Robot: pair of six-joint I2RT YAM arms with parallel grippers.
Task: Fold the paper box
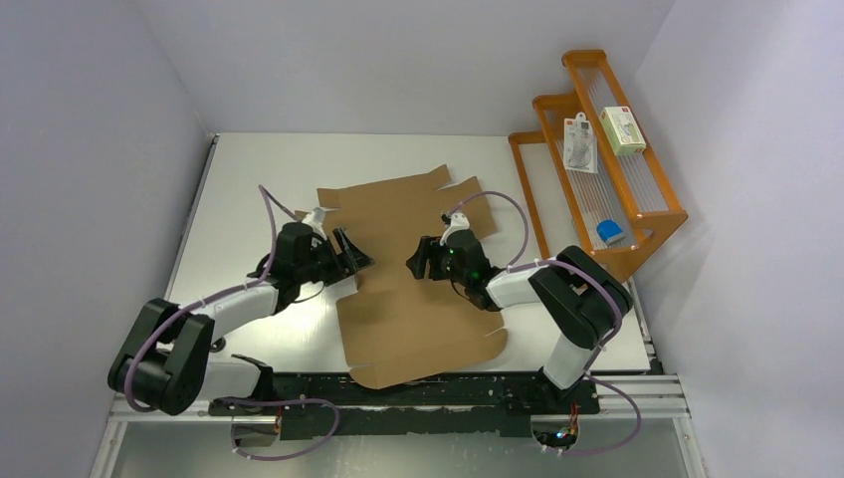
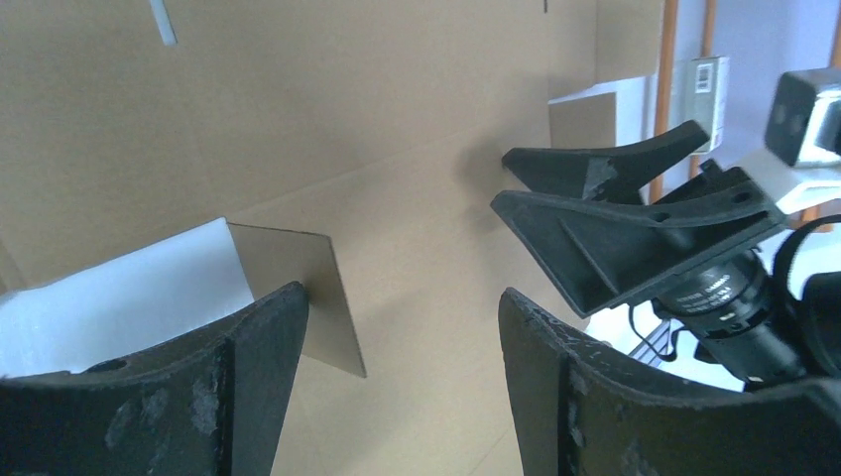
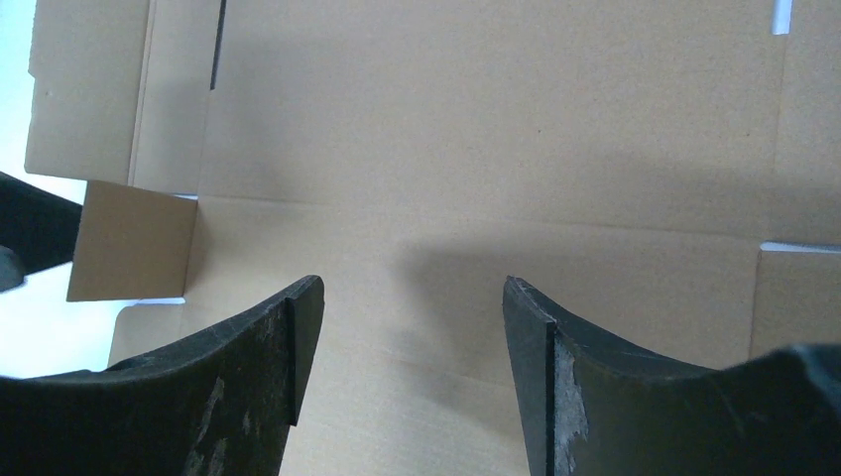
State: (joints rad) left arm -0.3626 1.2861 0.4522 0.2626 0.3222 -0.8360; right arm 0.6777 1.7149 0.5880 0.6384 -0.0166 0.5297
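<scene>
The paper box (image 1: pixel 408 274) is a flat brown die-cut cardboard sheet lying open on the table, from the back centre to the front edge. My left gripper (image 1: pixel 360 257) is open and empty at the sheet's left edge, beside a small raised side flap (image 2: pixel 298 288). My right gripper (image 1: pixel 413 264) is open and empty over the middle of the sheet, facing the left one. The sheet fills the left wrist view (image 2: pixel 397 198) and the right wrist view (image 3: pixel 476 149). The right gripper's open fingers (image 2: pixel 635 213) show in the left wrist view.
An orange wire-fronted rack (image 1: pixel 607 149) stands at the back right, holding small white packages (image 1: pixel 580 142) and a blue item (image 1: pixel 609 233). Grey walls close in on the left, back and right. The arm bases sit at the table's front edge.
</scene>
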